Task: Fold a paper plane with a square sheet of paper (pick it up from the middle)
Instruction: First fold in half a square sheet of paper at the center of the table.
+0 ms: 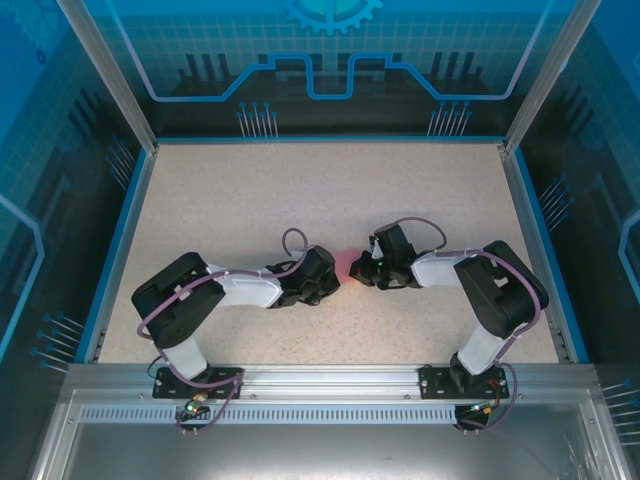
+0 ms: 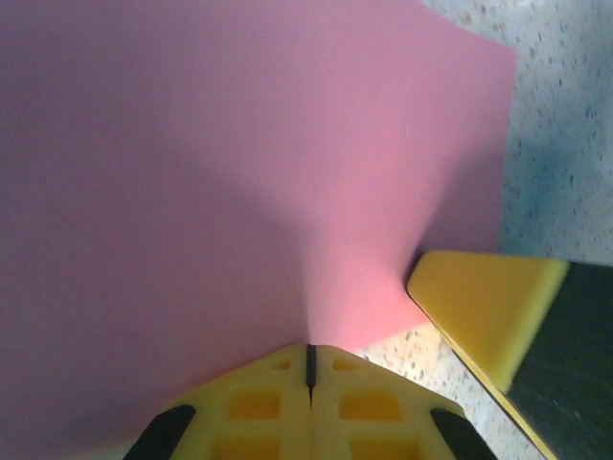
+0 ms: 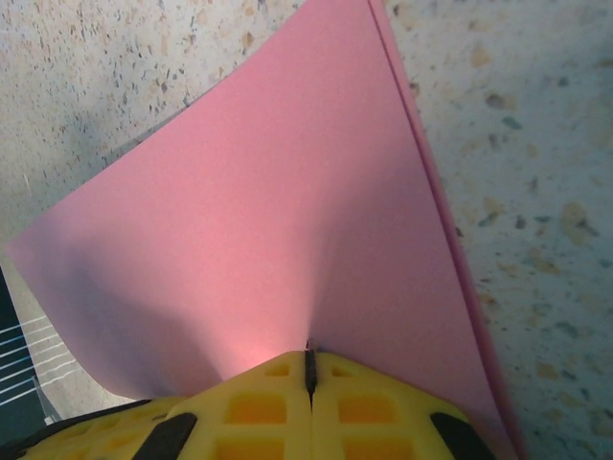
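Sheet (image 2: 239, 192) pinched between left pincer (image 2: 308, 362) and right pincer (image 3: 308, 366).

Pink right across here: the square sheet of paper (image 2: 239, 172) spreads from the left edge to the upper right, plain and smooth. At the bottom, the left gripper (image 2: 309, 362) has its yellow fingers (image 2: 263, 402) pressed together, only a thin dark seam between them. The paper's edge is nipped in that seam, and a soft ridge rises from the pinch. On the right, another yellow finger (image 2: 484, 302), black-backed, touches the sheet's lower corner. Speckled table (image 2: 565, 144) lies beside it.
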### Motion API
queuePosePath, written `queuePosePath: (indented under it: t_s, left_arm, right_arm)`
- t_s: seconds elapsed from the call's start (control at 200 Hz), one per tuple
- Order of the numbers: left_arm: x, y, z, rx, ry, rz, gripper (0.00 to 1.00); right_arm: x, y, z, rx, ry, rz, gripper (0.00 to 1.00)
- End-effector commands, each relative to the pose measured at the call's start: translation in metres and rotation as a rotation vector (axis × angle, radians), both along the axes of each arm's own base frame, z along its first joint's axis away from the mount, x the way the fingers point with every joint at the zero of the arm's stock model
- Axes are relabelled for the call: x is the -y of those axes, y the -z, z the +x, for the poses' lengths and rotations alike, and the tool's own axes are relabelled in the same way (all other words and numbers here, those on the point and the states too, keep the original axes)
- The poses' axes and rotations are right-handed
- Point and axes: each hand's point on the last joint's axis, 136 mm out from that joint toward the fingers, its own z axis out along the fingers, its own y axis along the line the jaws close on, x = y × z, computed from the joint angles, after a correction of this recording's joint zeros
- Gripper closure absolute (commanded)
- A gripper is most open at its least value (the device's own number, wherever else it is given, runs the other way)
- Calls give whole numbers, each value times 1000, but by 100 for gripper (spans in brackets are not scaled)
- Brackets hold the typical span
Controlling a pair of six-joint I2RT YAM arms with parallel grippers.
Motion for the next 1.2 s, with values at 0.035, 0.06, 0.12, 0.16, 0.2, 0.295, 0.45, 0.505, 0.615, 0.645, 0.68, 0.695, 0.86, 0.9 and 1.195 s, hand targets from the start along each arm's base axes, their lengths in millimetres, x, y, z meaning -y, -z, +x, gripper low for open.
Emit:
queuePosePath:
  t_s: [0.035,0.06,0.12,0.16,0.2,0.295,0.45,0.505,0.615,0.645,0.68,0.695,0.86,0.9,1.195]
  left_arm:
    - [-12,13,2,5,-85,15,100]
    - [-14,16,1,1,-92,23,100]
    - [-20,20,-1,-5,-107,36,100]
    - [-25,24,-3,-11,-118,49,100]
    - [-30,28,-6,-20,-131,58,100]
    - [-39,34,-10,-31,-157,73,100]
    - [-58,36,-17,-37,-203,110,100]
    - [-66,36,-18,-36,-220,122,100]
    - [-82,38,-21,-48,-260,133,100]
    - [-86,38,-21,-49,-270,138,100]
    - [-92,39,-22,-55,-283,150,100]
    - [-94,39,-22,-55,-287,153,100]
    - [-123,35,-26,-46,-324,246,100]
    - [-129,34,-27,-41,-330,267,100]
    - [-164,40,-43,-64,-402,328,100]
  right_arm:
    - [25,37,-37,-154,28,-130,100]
    - [26,37,-37,-154,30,-133,100]
    - [27,39,-38,-160,29,-141,100]
    - [28,41,-39,-166,32,-150,100]
    - [30,43,-40,-173,35,-163,100]
    - [39,50,-45,-196,47,-210,100]
    - [56,67,-55,-238,71,-288,100]
    - [61,73,-58,-254,79,-300,100]
    - [66,81,-62,-273,87,-312,100]
    - [66,82,-63,-276,86,-315,100]
    - [67,83,-64,-277,87,-319,100]
    - [68,83,-64,-278,87,-320,100]
    - [71,85,-65,-282,84,-333,100]
    - [71,86,-66,-284,86,-335,100]
    - [76,90,-69,-298,92,-350,100]
